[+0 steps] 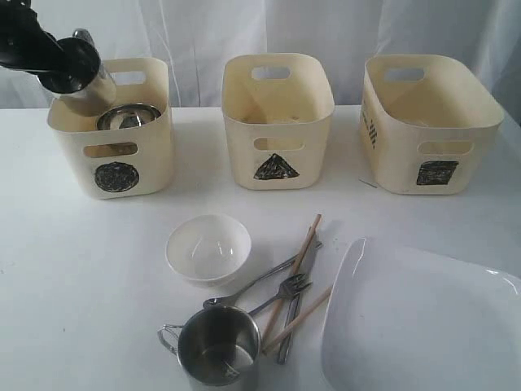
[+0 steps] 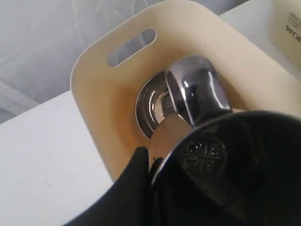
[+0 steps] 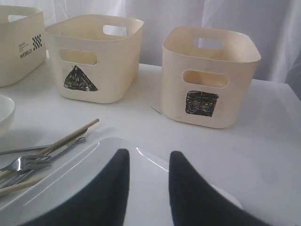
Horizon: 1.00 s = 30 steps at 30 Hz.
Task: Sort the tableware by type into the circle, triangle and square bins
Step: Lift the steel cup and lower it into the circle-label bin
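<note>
My left gripper (image 2: 153,162) is shut on the wall of a steel mug (image 1: 91,85), which hangs tilted over the circle bin (image 1: 151,163). A steel bowl (image 1: 129,116) lies inside that bin. The triangle bin (image 1: 244,138) and the square bin (image 1: 391,155) stand to its right. On the table lie a small white bowl (image 1: 208,247), a second steel mug (image 1: 218,346), a spoon (image 1: 252,285), a fork (image 1: 286,287), wooden chopsticks (image 1: 299,261) and a large white plate (image 1: 423,326). My right gripper (image 3: 148,157) is open above the plate's corner (image 3: 94,155), holding nothing.
The cutlery lies in a loose pile between the second mug and the plate. A white curtain hangs behind the bins. The plate runs off the table's front right corner of the exterior view.
</note>
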{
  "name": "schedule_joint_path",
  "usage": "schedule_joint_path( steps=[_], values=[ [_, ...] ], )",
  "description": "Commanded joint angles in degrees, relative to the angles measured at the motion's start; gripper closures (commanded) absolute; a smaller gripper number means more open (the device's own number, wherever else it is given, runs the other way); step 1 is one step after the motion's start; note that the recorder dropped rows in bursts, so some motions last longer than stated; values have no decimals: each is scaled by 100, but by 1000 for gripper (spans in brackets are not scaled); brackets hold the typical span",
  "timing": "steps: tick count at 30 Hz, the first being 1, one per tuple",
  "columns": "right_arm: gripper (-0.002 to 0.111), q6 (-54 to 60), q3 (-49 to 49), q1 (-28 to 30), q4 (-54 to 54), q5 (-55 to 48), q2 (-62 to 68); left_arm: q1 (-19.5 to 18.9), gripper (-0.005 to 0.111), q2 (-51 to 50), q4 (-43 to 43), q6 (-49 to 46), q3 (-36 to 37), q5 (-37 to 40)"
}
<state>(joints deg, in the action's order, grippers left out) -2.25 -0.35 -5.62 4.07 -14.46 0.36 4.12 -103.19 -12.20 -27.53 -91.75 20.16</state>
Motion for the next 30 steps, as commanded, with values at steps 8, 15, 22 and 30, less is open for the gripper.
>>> schedule_joint_path(
  steps=[8,15,22,30],
  values=[
    [80,-13,35,54,22,43,-36,-3,107,-1199,-54,59,-889,-504],
    [80,-13,35,54,22,43,-36,-3,106,-1525,-54,-90,-907,-540],
    [80,-13,35,54,22,43,-36,-3,70,-1564,-261,-90,-907,-668],
    [80,-13,35,54,22,43,-36,188,69,-833,-349,-112,-907,623]
  ],
)
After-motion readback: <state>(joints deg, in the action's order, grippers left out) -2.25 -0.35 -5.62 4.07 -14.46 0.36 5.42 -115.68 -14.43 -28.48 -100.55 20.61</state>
